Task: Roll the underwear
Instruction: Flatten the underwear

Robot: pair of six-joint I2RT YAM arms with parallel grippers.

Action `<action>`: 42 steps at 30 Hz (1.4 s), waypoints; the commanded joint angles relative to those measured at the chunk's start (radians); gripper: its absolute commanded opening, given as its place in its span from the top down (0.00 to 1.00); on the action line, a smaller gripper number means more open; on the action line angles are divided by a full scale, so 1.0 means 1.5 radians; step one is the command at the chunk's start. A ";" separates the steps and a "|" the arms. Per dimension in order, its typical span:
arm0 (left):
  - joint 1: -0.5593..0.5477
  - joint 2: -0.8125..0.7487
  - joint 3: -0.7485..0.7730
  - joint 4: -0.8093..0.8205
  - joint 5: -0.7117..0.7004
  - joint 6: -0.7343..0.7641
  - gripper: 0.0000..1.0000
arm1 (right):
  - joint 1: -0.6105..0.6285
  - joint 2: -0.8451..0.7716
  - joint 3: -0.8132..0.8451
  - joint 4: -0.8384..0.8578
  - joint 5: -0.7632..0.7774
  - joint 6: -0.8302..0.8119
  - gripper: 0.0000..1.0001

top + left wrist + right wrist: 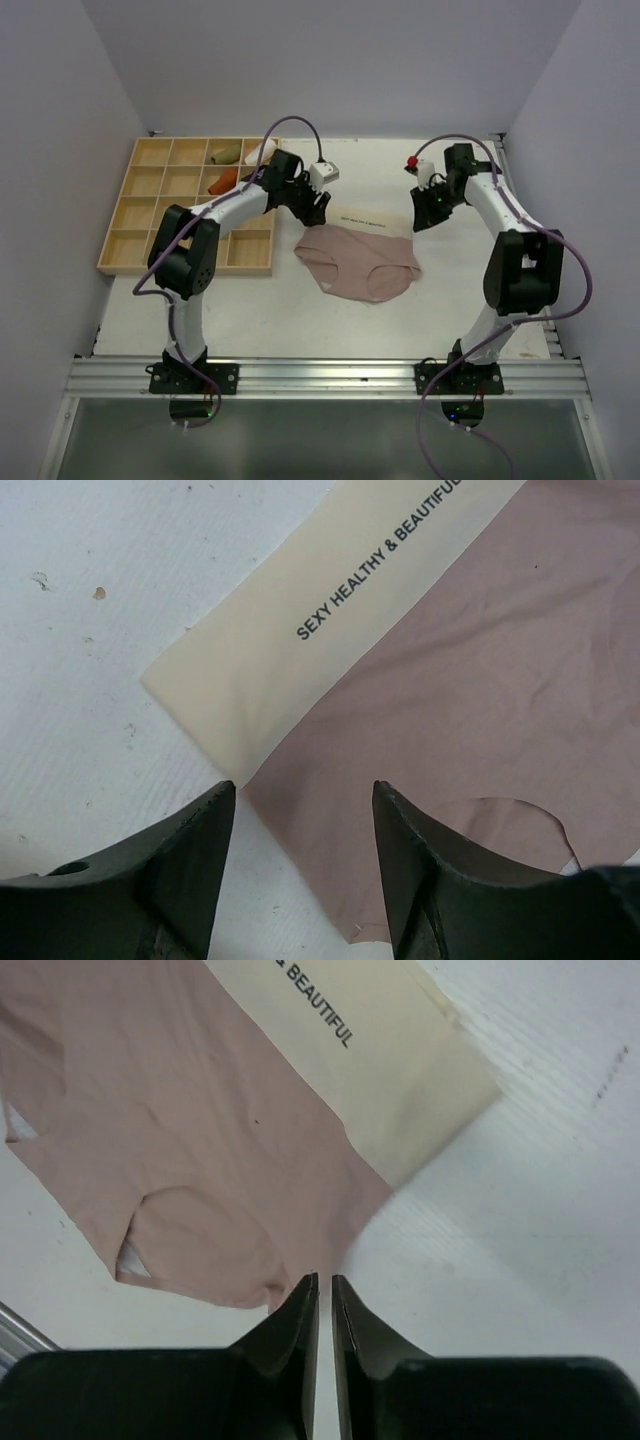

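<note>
**Top view.** A pale beige-pink cloth underwear garment (358, 265) lies spread flat on the white desk (250, 315), about midway between the two arms. A cream strip with black lettering (368, 220) lies along its far edge. On the left of the desk sits a wooden tray of square compartments (120, 268). A rust-orange rolled cloth garment (222, 180) lies in a compartment of its second row from the far edge. An olive-green roll (226, 153) and a white roll (262, 150) lie in the far row. The left gripper (315, 207) hangs at the far left corner of the pink garment. The right gripper (420, 216) hangs at its far right corner, just beside the end of the cream strip.

**Left wrist view.** The left gripper (302, 790) stands wide, its two dark fingers (190, 860) well apart with nothing between them. Beyond them are the corner of the cream strip (270, 660), which reads "SEXY HEALTHY & BEAUTIFUL", and the pink garment (470, 700) beside it.

**Right wrist view.** The right gripper (325, 1282) is narrow, its fingers (285, 1335) drawn almost together with only a thin slit between the tips. No cloth shows in the slit. The tips sit at the edge of the pink garment (190, 1150), near the corner of the cream strip (400, 1080). Whether they touch the fabric is unclear.
</note>
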 commanded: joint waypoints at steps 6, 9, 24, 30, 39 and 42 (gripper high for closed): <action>0.000 0.015 -0.007 -0.055 0.012 0.021 0.42 | 0.007 0.173 0.024 0.093 -0.122 0.108 0.96; 0.001 0.030 -0.010 -0.054 -0.019 0.003 0.43 | 0.008 0.195 0.015 0.122 -0.061 0.127 1.00; 0.024 -0.038 -0.014 0.001 0.041 0.133 0.41 | 0.006 0.122 0.016 0.057 -0.056 0.082 0.93; -0.075 -0.158 -0.115 0.021 0.059 0.222 0.39 | 0.003 0.097 0.034 0.067 -0.174 0.146 0.79; -0.180 -0.126 -0.185 0.034 0.038 0.101 0.46 | 0.042 0.184 0.137 0.159 -0.229 0.211 0.81; -0.180 -0.140 -0.207 0.051 0.067 0.083 0.43 | 0.074 0.199 0.142 0.216 -0.226 0.242 0.78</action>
